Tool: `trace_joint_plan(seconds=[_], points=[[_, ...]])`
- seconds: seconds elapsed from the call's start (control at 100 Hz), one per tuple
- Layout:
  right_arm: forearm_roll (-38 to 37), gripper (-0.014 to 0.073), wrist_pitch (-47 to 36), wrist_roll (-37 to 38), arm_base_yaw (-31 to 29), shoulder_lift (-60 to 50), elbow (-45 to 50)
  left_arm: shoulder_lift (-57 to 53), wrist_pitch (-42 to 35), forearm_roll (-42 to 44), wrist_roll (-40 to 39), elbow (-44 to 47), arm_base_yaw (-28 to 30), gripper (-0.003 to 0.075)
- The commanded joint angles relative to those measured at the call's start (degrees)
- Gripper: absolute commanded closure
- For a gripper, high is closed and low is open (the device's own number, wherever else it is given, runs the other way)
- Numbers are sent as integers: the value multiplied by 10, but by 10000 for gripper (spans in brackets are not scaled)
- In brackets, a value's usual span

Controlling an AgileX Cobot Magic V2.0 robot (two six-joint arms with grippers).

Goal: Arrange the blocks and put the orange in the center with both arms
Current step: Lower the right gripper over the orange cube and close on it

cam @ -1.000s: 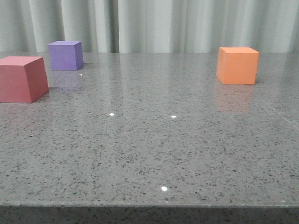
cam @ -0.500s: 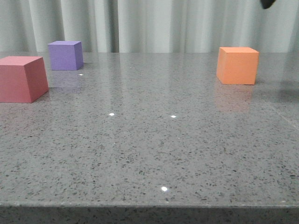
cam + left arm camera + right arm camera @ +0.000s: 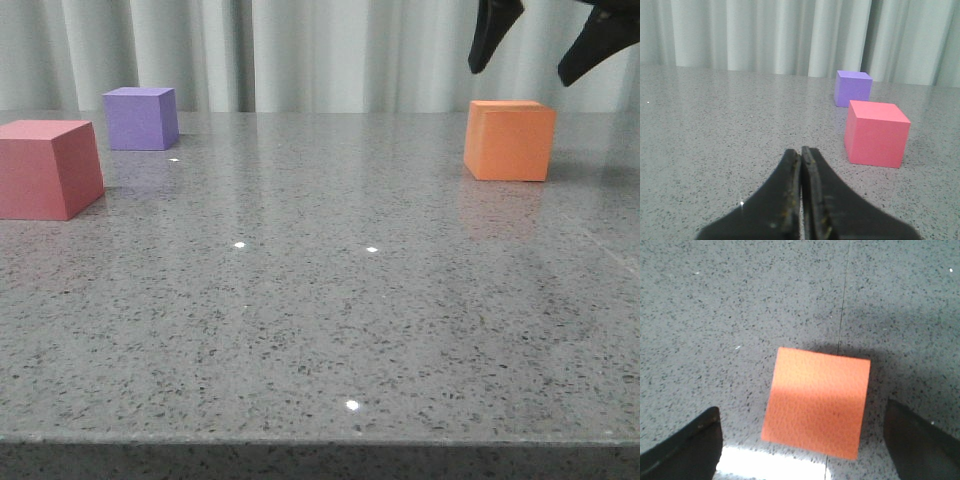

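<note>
Work surface: grey speckled stone-look table [image 3: 320, 330], polished, with dark flecks throughout. Front edge visible as a darker band along the bottom of the front view. Several small bright light glints [image 3: 351, 404] on the top, plus a broader bright patch in the right wrist view. A thin seam line [image 3: 842, 305] crosses the surface. Behind the far edge hangs a pale pleated curtain [image 3: 330, 50], spanning the full width.
</note>
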Motion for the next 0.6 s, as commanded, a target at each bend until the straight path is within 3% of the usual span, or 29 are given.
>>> trace_joint_plan(seconds=[0.0, 0.33, 0.59], points=[[-11, -50, -21, -3, -1, -8, -29, -9, -48, -1, -5, 25, 1, 739], [-12, -41, -20, -2, -1, 41, -29, -9, -48, -1, -5, 25, 1, 739], [-12, 214, -10, -2, -1, 36, -29, -9, -48, -1, -5, 25, 1, 739]])
